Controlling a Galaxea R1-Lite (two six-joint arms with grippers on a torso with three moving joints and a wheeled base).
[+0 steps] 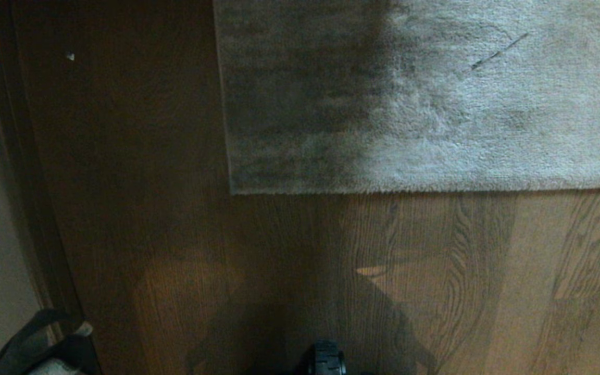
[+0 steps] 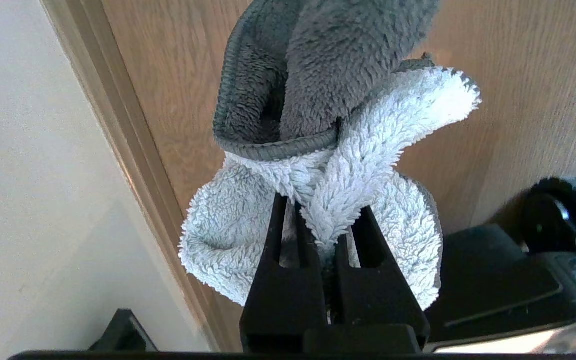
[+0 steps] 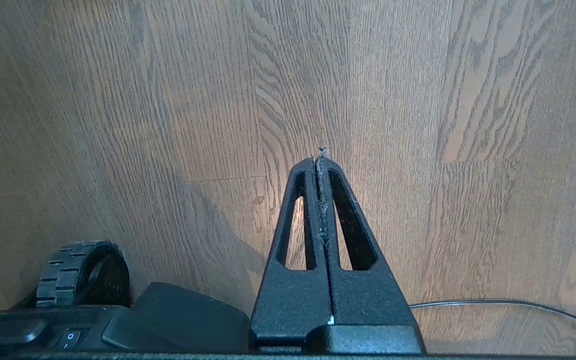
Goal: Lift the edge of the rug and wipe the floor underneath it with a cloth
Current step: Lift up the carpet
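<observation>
From the head, the rug edge (image 1: 414,191) lies flat on the floor (image 1: 279,271), well ahead of both arms; at the left wrist, the left gripper (image 2: 318,212) pinches the cloth (image 2: 338,165), bunched beyond its fingertips; at the right wrist, the right gripper (image 3: 322,156) is closed, empty, above bare planks.

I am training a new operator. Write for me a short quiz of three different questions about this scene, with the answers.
1. True or false: the left pincer is shut on the cloth.
2. Which lies flat on the floor? A) the rug edge B) the cloth C) a bucket
3. Fill in: the right pincer is shut and holds ____.

Key: 1 true; 2 A; 3 nothing, only some fluff sits between its fingers.
</observation>
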